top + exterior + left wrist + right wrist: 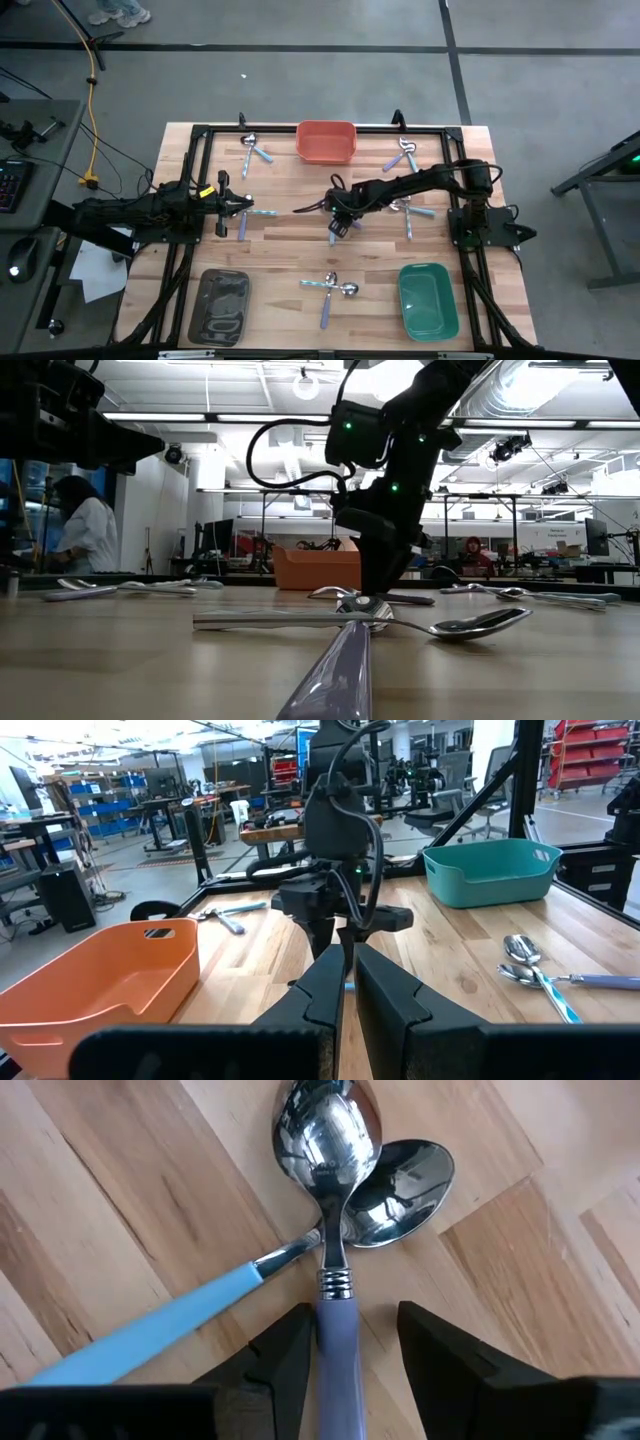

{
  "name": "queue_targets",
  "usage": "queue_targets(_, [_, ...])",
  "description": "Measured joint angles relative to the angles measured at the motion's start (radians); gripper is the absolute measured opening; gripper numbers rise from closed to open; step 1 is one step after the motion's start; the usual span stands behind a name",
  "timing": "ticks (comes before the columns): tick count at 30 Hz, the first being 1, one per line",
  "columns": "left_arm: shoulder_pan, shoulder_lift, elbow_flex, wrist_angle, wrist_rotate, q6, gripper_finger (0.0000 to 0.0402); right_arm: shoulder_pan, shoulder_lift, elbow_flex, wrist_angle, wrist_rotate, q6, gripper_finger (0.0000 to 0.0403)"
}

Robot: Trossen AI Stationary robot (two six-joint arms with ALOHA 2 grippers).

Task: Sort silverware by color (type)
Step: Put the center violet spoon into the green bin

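Observation:
My right gripper is down at the table's middle, open, pointing down. In the right wrist view its fingers stand on either side of the lavender handle of a spoon. That spoon's neck lies across the bowl of a light-blue-handled spoon. My left gripper hovers above the table left of centre, shut, its narrow tips pointing toward the right arm. A blue-handled spoon lies on the table just beyond those tips. Other spoons lie in small groups on the wood. My right gripper comes from above with its fingers across the lavender handle. One finger lies close against the handle's side and the other stands apart. I cannot tell whether the near finger touches it. The spoon lies flat on the table.
An orange tray sits at the far edge, a teal tray near right, a dark grey tray near left. Spoon groups lie far left, far right, by the right arm and near centre. A black frame rims the table.

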Motion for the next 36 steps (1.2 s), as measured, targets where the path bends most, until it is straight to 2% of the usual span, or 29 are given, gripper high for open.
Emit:
queue_targets(7, [0.0,0.0,0.0,0.0,0.0,0.0,0.0019,-0.004,0.0,0.0,-0.002,-0.008,0.003,0.0123])
queue_targets(17, [0.0,0.0,0.0,0.0,0.0,0.0,0.0019,-0.003,-0.001,0.002,-0.004,-0.005,0.0,0.0012])
queue_targets(24, [0.0,0.0,0.0,0.0,0.0,0.0,0.0019,-0.001,-0.001,0.002,-0.005,-0.023,0.0,0.0029])
queue_targets(32, [0.0,0.0,0.0,0.0,0.0,0.0,0.0019,0.025,-0.038,0.036,-0.046,-0.033,0.0,0.0019])
queue_targets(36, [0.0,0.0,0.0,0.0,0.0,0.0,0.0019,0.042,-0.072,0.087,-0.11,-0.001,0.0,0.0018])
